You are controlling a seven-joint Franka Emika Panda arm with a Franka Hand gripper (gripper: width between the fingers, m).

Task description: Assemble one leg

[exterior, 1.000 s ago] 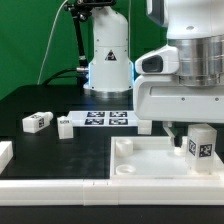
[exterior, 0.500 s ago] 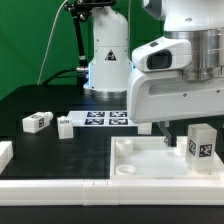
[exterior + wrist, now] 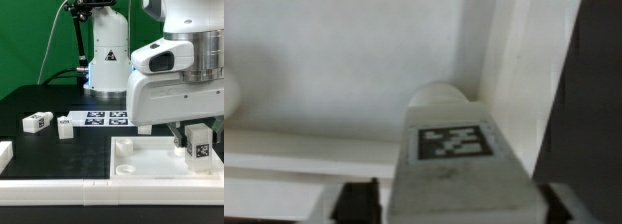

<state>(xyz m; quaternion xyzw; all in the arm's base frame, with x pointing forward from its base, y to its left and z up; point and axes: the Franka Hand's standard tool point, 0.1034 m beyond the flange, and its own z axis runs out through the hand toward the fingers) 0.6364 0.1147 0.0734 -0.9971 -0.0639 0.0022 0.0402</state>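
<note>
- Exterior view: the claw was closing on the leg, which stood upright between its jaws; the tray-like piece lay directly beneath the claw.
- Wrist view: the leg filled the claw, tag showing. Judged light, rigid, smooth plastic, best pinched on opposite flat sides.

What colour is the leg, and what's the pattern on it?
White leg with a black-and-white square tag on one face, clearest in the wrist view.

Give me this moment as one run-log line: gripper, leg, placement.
gripper: closing on small white plastic tagged leg | leg: upright, over large white square tray-like piece, corner at exterior view's right | seating: cannot tell
</note>
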